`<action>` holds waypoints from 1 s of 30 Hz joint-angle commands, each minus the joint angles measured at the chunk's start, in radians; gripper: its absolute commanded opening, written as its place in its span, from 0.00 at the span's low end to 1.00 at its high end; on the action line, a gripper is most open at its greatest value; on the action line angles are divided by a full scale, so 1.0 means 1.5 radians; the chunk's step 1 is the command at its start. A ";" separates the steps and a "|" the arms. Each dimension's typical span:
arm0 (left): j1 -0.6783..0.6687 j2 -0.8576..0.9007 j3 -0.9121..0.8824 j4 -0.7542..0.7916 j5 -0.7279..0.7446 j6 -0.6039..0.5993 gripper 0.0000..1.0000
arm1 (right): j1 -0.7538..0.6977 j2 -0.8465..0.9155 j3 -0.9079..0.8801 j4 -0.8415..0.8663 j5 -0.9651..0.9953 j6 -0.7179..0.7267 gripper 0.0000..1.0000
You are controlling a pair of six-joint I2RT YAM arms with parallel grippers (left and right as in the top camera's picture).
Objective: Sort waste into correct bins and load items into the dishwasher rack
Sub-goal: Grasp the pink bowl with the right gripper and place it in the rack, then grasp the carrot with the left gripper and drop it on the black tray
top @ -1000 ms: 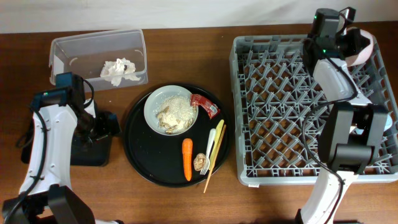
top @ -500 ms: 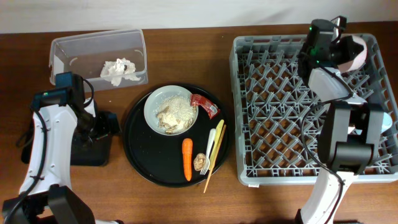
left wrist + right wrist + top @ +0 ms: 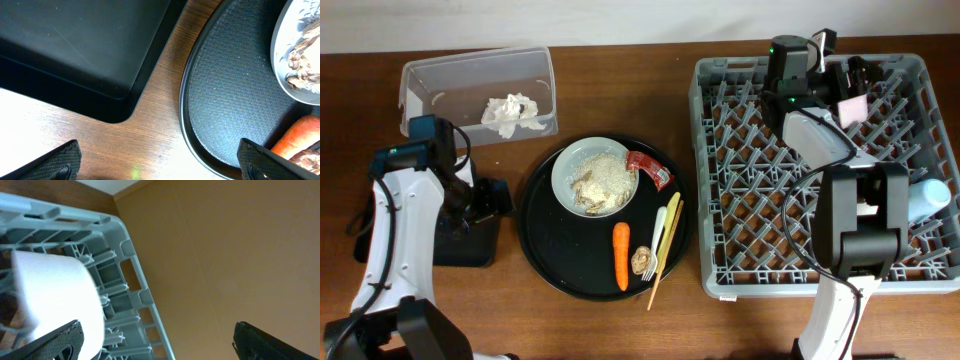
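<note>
On the far left, the left gripper point(image 3: 159, 162) is hanging by the small flat black rectangular tray point(image 3: 460, 250). Its fingers are spread wide, with nothing between them. Behind it, the clear plastic rectangular tub point(image 3: 415, 80) is holding the crumpled white tissue point(image 3: 512, 112).

In the middle, the big round black tray point(image 3: 555, 255) is carrying lots of things. The white round dish point(image 3: 568, 160) is holding the whitish rice-like scraps point(image 3: 605, 180). Beside it are lying the small red wrapper point(image 3: 650, 170), the orange carrot point(image 3: 621, 255), the small brown lump point(image 3: 642, 260), the white fork point(image 3: 663, 230) and the pale wooden chopsticks point(image 3: 660, 272).

On the right, the pink cup point(image 3: 852, 108) is lying near the back of the big square grey plastic rack point(image 3: 740, 230) — the right gripper point(image 3: 157, 342) is hanging just beside it, fingers wide, gripping nothing. The light blue cup point(image 3: 925, 200) is sitting at the rack's right side.
</note>
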 commanded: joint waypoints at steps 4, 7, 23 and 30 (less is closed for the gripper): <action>0.004 -0.017 -0.001 0.002 0.007 -0.008 0.99 | -0.003 -0.175 -0.003 -0.295 -0.234 0.261 0.99; 0.004 -0.017 -0.001 0.002 0.007 -0.008 0.99 | -0.006 -0.262 -0.003 -0.493 -0.440 0.424 0.99; -0.110 -0.017 -0.001 0.002 0.094 -0.010 0.99 | 0.143 -0.401 -0.003 -0.955 -0.973 0.529 0.99; -0.430 0.043 -0.002 0.063 0.080 -0.170 0.99 | 0.073 -0.401 -0.003 -0.962 -0.966 0.537 0.99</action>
